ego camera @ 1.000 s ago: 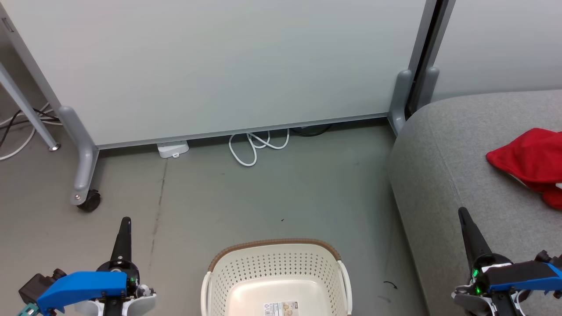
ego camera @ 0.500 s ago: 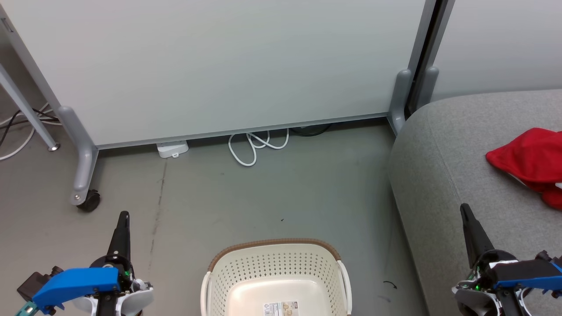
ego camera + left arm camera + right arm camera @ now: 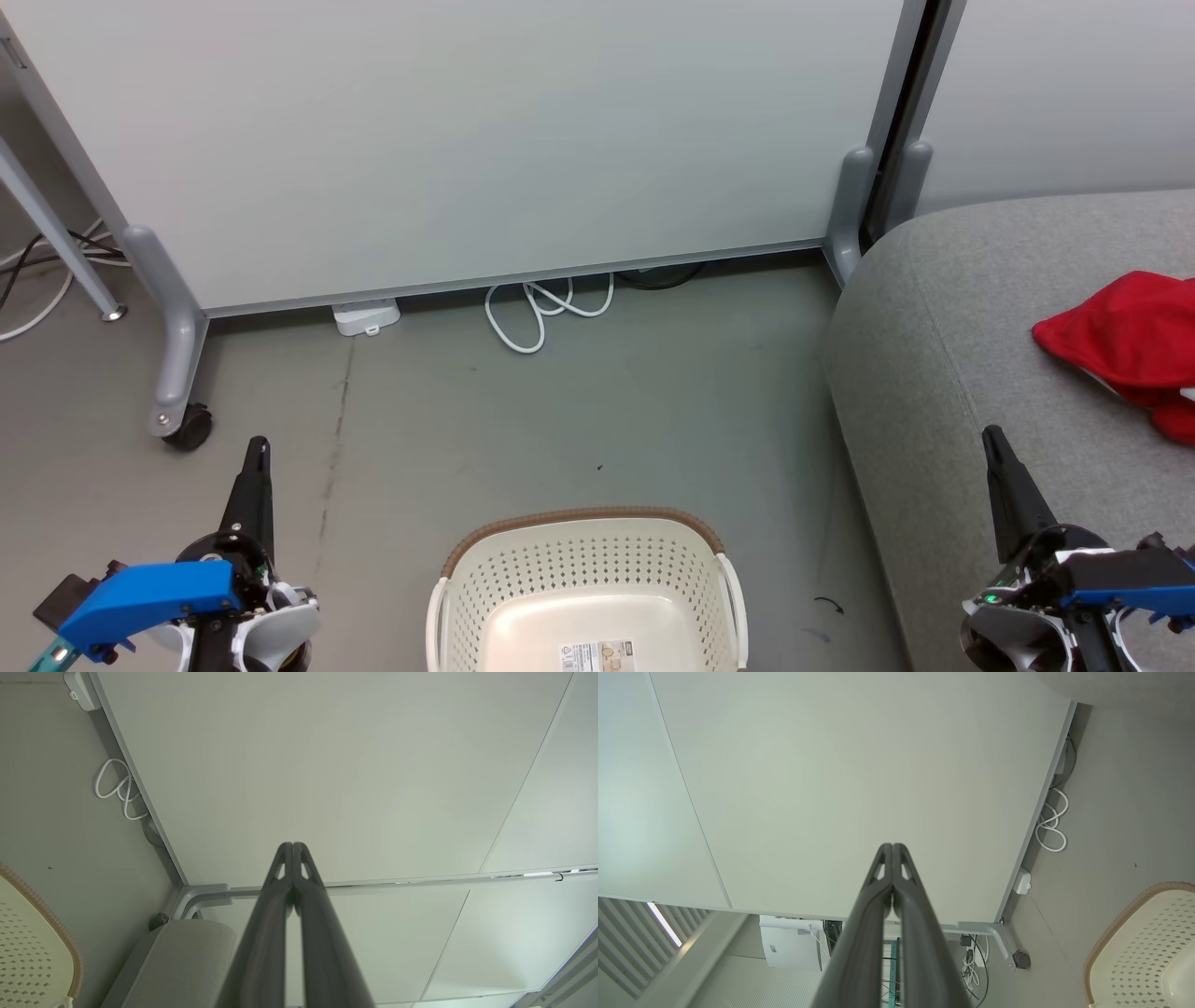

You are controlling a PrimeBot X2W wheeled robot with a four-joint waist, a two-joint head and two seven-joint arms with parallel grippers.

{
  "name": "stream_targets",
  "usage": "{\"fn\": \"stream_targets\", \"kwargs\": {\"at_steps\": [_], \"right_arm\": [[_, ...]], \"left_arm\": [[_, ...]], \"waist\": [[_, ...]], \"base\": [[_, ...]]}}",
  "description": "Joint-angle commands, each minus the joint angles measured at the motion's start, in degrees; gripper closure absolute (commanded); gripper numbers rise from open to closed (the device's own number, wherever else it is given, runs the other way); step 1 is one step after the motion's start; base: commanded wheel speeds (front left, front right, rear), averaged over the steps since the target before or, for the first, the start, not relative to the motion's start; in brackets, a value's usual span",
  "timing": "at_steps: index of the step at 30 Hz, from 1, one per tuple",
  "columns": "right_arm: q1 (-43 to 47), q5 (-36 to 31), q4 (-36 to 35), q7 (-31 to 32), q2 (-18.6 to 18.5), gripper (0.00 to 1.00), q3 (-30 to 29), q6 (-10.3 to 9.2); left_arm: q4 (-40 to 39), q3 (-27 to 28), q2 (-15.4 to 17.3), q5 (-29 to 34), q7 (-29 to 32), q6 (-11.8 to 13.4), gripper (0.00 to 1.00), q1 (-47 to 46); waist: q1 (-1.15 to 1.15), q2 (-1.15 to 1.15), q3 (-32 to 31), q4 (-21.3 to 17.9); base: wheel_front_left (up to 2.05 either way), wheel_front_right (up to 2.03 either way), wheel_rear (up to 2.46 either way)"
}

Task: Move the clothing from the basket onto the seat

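- At the near edge of the head view, the left gripper (image 3: pixel 257 446) and the right gripper (image 3: pixel 991 435) rise at either side. The basket (image 3: pixel 588 560) stands on the floor (image 3: pixel 607 411) between them. The clothing (image 3: pixel 1125 341), a red heap, lies on the grey seat (image 3: pixel 943 373) at the right.
- Each wrist view looks along its own fingers, which meet tip to tip: both pincers are closed, gripping no object.
- Left wrist view: a rounded corner of the seat and an arc of the basket's brown rim.
- Right wrist view: grey slats (image 3: pixel 644 947) and a white box (image 3: pixel 787 947) beyond the panel's edge.
- Surface and room: grey-green floor; a white partition panel (image 3: pixel 467 140) on grey feet, one with a caster (image 3: pixel 191 429); a looped white cable (image 3: pixel 537 313) at its base.
- Clothing and pincers: the heap rests on the seat, farther off and to the right of the right gripper, well apart from it, and is cut off by the right edge. The basket's visible inside shows a pale bottom with a printed label (image 3: pixel 599 653).
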Motion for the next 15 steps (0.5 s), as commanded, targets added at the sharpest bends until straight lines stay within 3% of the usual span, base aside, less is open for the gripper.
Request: {"fn": "stream_targets", "kwargs": {"at_steps": [1, 15], "right_arm": [[-0.7, 1.3, 0.1, 0.3, -0.4, 1.00, -0.2, 0.04], [-0.8, 2.6, 0.1, 0.4, -0.4, 1.00, -0.2, 0.04]], "left_arm": [[-0.4, 0.3, -0.1, -1.0, 0.4, -0.1, 1.00, -0.7], [-0.5, 0.4, -0.1, -2.2, 0.8, -0.1, 1.00, -0.8]], "waist": [[0.00, 0.00, 0.0, 0.0], [0.00, 0.00, 0.0, 0.0]], "base": [[0.00, 0.00, 0.00], [0.00, 0.00, 0.00]]}}
